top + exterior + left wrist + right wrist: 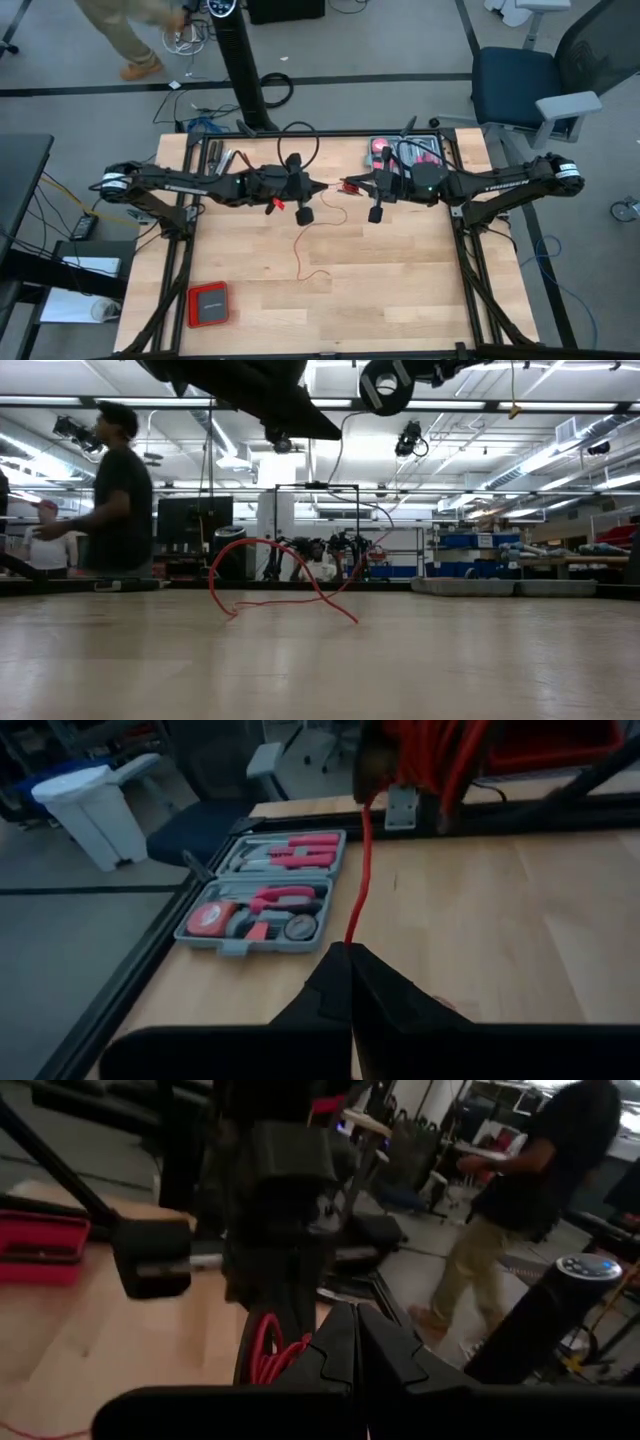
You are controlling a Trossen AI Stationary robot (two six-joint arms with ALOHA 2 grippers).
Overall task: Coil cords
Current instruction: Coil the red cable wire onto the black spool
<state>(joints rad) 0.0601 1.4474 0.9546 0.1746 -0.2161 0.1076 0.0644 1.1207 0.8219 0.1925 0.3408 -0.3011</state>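
The thin red cord [303, 252] trails in slack curves over the wooden table [400, 290]. In the low view it stands up in an arch [262, 546]. My left gripper [322, 190] and right gripper [345, 187] meet tip to tip above the table's middle, both shut on the cord. In the left wrist view, a straight run of cord [362, 870] leads from my left gripper [350, 950] to a bunch of red loops [430, 750] at the right gripper. The loops also show beside my right gripper [356, 1310] in its wrist view. My left gripper pinches a single strand of the cord [349, 934] between its two shut fingers, coming level from the table's left. From there the strand runs straight to the right gripper, clear of the table. My right gripper is shut on the bunch of red loops [268, 1352], coming level from the table's right. The loops hang beside and below its fingers, clear of the table. The fingers hide the exact place of contact.
A grey tool tray [405, 155] with red-handled tools lies at the far right, also in the left wrist view [265, 900]. A flat red box [208, 305] lies near left. Black cables [298, 145] loop at the far edge. A person [115, 490] walks beyond the table.
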